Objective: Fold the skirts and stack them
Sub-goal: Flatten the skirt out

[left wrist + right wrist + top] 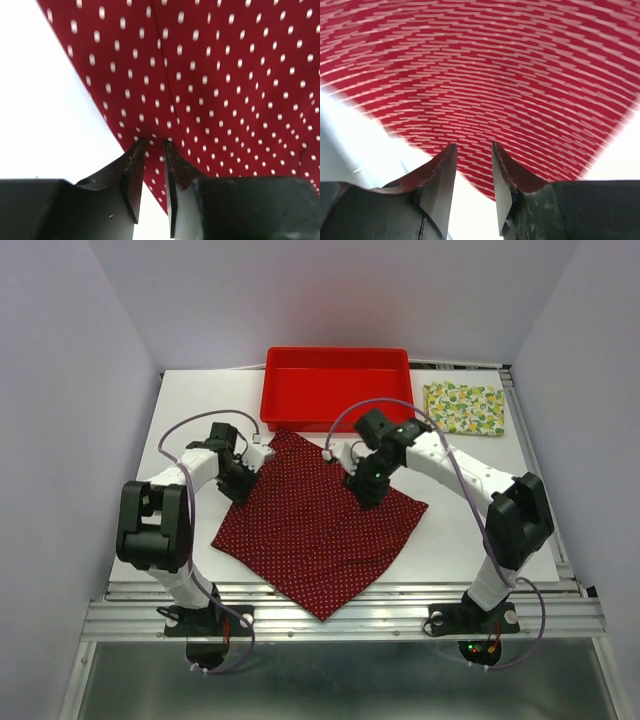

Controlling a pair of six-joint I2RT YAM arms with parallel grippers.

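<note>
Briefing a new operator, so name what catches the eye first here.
A dark red dotted skirt lies spread like a diamond mid-table, the left gripper down at one far edge and the right gripper raised above the other. Behind it sits a bright red plastic tray, and a folded lemon-print skirt lies at the far right corner.

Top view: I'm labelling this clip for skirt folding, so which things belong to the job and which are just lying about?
Belong to the job:
dark red dotted skirt, spread out in the middle
lemon-print skirt, lying at the far right

Just lying about:
red tray, at the far side
</note>
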